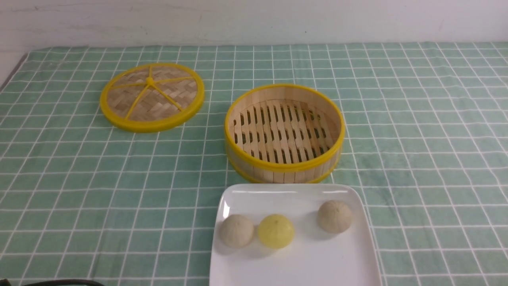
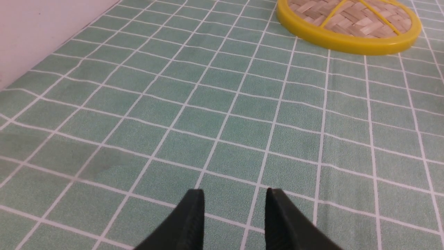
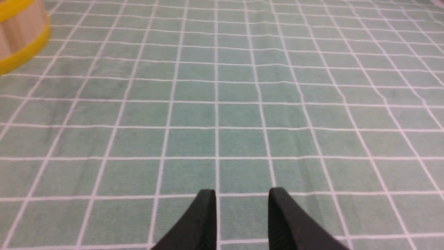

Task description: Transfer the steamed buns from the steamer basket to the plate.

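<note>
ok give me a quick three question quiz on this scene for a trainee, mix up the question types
1. True or false: the steamer basket has a bun inside it.
2. How many steamed buns sit on the plate?
   A. one
   B. two
   C. three
3. Fill in: the woven lid lies flat on the checked cloth, to the robot's ____ of the basket.

Key
1. False: only its slatted floor shows.
2. C: two pale, one yellow.
3. Left.

Bonus fact: the left gripper and right gripper both show a gap between the fingers, with nothing held.
</note>
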Tool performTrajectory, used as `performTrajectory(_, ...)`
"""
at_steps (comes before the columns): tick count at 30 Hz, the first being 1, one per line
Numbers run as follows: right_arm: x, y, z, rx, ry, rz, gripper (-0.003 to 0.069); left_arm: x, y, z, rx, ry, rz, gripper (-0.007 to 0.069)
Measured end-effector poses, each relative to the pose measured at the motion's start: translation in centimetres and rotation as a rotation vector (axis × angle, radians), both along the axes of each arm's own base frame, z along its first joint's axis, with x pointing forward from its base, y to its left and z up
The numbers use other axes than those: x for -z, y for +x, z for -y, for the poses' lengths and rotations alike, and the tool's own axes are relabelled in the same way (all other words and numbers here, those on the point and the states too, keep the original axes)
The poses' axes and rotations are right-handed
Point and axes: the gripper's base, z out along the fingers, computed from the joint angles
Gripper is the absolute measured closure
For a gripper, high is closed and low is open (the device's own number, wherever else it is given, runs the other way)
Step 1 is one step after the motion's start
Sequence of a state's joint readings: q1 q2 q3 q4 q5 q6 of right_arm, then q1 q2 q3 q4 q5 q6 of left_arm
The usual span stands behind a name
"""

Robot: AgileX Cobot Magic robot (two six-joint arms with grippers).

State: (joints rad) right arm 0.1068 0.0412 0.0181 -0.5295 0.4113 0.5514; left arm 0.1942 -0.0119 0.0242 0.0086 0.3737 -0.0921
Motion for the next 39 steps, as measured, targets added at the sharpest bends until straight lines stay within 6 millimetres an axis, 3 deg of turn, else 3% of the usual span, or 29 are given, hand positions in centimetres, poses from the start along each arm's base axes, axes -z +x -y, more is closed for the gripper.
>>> performTrajectory(16,-0.04,-0.24,0.73,0.180,0.074,0.018,0.0419,0.00,0.00,0.00,0.000,0.000,0.000,0.0347)
performTrajectory(39,-0.19,-0.65,0.96,0.210,0.049,0.047,0.0419,0.00,0.00,0.00,0.000,-0.001,-0.001,0.0347)
